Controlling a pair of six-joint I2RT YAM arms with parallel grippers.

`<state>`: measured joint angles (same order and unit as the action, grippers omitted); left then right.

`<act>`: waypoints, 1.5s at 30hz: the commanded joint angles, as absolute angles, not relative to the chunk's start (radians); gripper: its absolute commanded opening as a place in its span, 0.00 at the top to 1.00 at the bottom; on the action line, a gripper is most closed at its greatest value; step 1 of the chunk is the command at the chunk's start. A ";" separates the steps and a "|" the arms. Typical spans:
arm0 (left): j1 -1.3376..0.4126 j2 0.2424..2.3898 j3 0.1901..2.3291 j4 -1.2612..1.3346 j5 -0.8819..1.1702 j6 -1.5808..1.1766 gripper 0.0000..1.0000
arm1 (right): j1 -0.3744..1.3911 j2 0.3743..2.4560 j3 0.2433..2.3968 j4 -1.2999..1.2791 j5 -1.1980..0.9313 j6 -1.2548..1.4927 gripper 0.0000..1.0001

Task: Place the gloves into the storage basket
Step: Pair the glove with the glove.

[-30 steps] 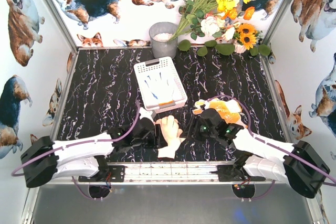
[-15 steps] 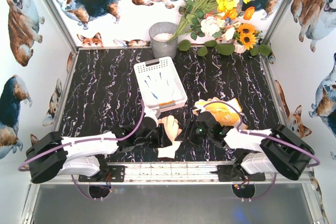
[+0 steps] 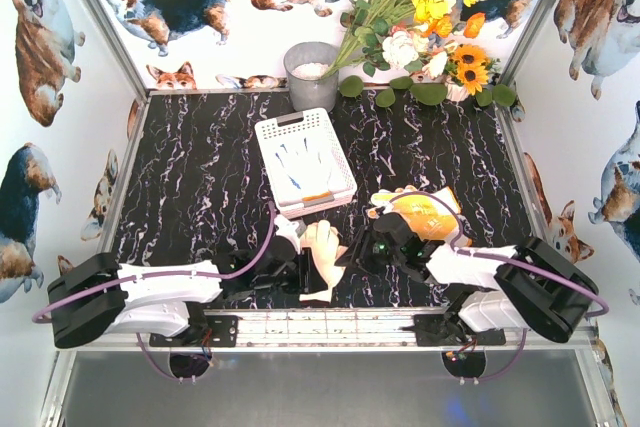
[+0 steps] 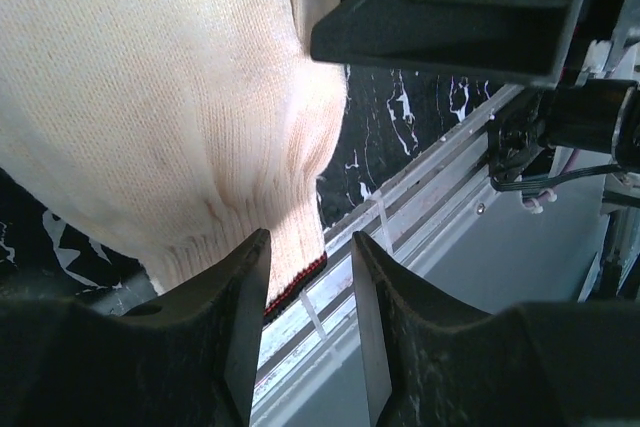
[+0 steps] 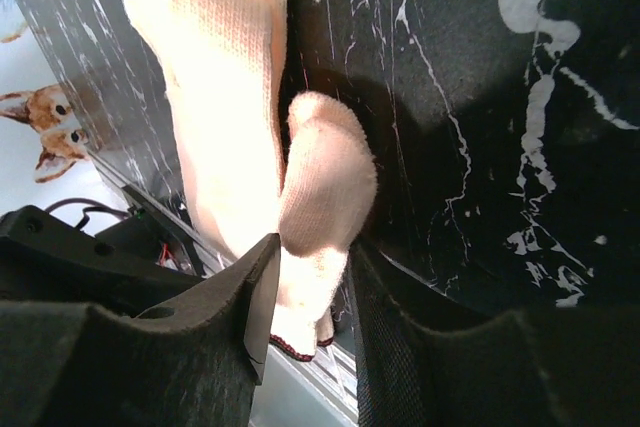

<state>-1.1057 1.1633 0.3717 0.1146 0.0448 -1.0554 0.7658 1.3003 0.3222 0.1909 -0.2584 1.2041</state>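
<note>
One cream glove (image 3: 322,255) lies at the near edge of the table (image 3: 200,177), short of the basket (image 3: 268,135). It is judged a soft, light, floppy knit, and the ribbed cuff gives the firmest hold. Left gripper (image 4: 310,282) straddles that cuff, jaws narrow with a gap showing. Right gripper (image 5: 312,292) brackets the same end; whether it pinches cannot be told.

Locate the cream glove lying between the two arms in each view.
Top external: cream glove at the near table edge, centre.
Left wrist: cream glove fills the upper left, its cuff at bottom centre.
Right wrist: cream glove runs from upper left down to bottom centre.
Shared landmark: black marbled tabletop.
</note>
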 commanded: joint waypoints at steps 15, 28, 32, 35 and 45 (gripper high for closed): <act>-1.153 1.195 0.314 0.155 0.027 -1.102 0.70 | 0.770 1.298 0.400 0.165 -0.173 1.094 0.80; -1.177 1.212 0.312 0.152 0.016 -1.119 0.70 | 0.770 1.313 0.434 0.165 -0.198 1.057 1.00; -1.181 1.222 0.318 0.152 0.018 -1.118 0.71 | 0.770 1.346 0.458 0.189 -0.231 1.046 1.00; -1.184 1.225 0.319 0.152 0.016 -1.120 0.71 | 0.770 1.363 0.469 0.199 -0.240 1.040 1.00; -1.189 1.239 0.323 0.154 0.026 -1.122 0.72 | 0.772 1.472 0.517 0.191 -0.268 0.997 1.00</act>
<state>-1.1751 1.2171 0.3248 0.1726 0.0212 -1.1259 0.7658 1.4464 0.4580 0.1455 -0.2581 1.0359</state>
